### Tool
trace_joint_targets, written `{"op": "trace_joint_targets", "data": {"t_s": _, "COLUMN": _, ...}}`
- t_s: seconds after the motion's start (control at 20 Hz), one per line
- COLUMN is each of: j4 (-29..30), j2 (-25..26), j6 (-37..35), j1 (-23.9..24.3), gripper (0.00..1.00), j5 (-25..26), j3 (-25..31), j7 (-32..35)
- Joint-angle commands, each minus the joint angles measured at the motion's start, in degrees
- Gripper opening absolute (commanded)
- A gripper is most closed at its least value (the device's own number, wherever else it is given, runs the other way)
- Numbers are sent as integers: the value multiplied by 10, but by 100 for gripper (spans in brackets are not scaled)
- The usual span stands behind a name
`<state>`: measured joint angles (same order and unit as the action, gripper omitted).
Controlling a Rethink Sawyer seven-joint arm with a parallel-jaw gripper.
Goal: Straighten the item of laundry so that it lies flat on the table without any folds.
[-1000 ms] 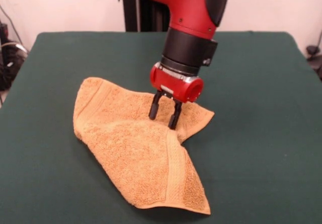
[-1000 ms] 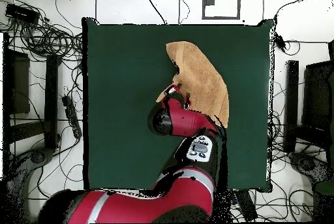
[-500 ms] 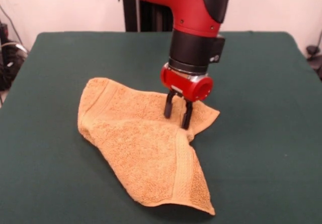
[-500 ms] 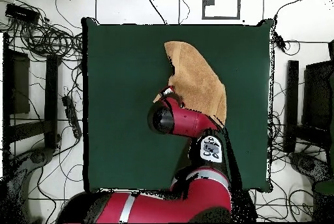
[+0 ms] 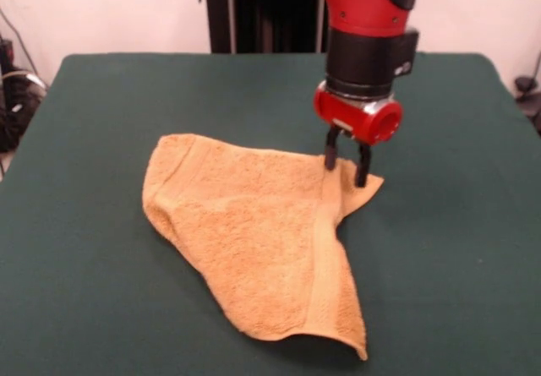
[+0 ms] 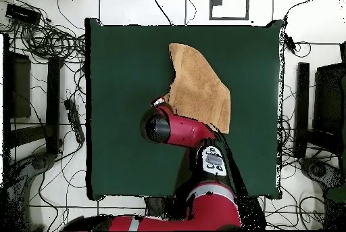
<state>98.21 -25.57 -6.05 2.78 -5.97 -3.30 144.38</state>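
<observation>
The item of laundry is an orange-tan terry towel lying crumpled on the green table, with one side folded over and a woven band running toward its near corner. My gripper stands at the towel's right-hand corner, fingertips down on the cloth and open over that corner. Seen from overhead, the towel spreads away from the red wrist, and the gripper is mostly hidden under the arm at the towel's left corner. The table is far larger than the towel.
Green cloth stretches wide on all sides of the towel. Tangled cables and dark equipment lie on the floor beyond the table's edges. The arm's elbow hangs over the table's near side in the overhead view.
In the front view the gripper has travelled to the right and slightly away, dragging the towel's corner with it. The towel has slid along and spread out wider.
</observation>
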Motion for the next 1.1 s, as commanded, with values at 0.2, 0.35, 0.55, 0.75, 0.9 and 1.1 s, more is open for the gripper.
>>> {"op": "trace_joint_targets", "data": {"t_s": 0.2, "j4": 64, "j2": 1, "j6": -61, "j1": -5, "gripper": 100, "j5": -35, "j3": 83, "j7": 74}}
{"op": "trace_joint_targets", "data": {"t_s": 0.35, "j4": 38, "j2": 22, "j6": -41, "j1": -13, "gripper": 100, "j5": -25, "j3": 61, "j7": 65}}
{"op": "trace_joint_targets", "data": {"t_s": 0.55, "j4": 26, "j2": 36, "j6": -25, "j1": -18, "gripper": 100, "j5": -19, "j3": 43, "j7": 61}}
{"op": "trace_joint_targets", "data": {"t_s": 0.75, "j4": 7, "j2": 43, "j6": -25, "j1": -50, "gripper": 100, "j5": -30, "j3": 8, "j7": 76}}
{"op": "trace_joint_targets", "data": {"t_s": 0.9, "j4": 4, "j2": 31, "j6": -26, "j1": -74, "gripper": 100, "j5": -35, "j3": -26, "j7": 86}}
{"op": "trace_joint_targets", "data": {"t_s": 1.1, "j4": 7, "j2": 3, "j6": -35, "j1": -89, "gripper": 100, "j5": -39, "j3": -47, "j7": 88}}
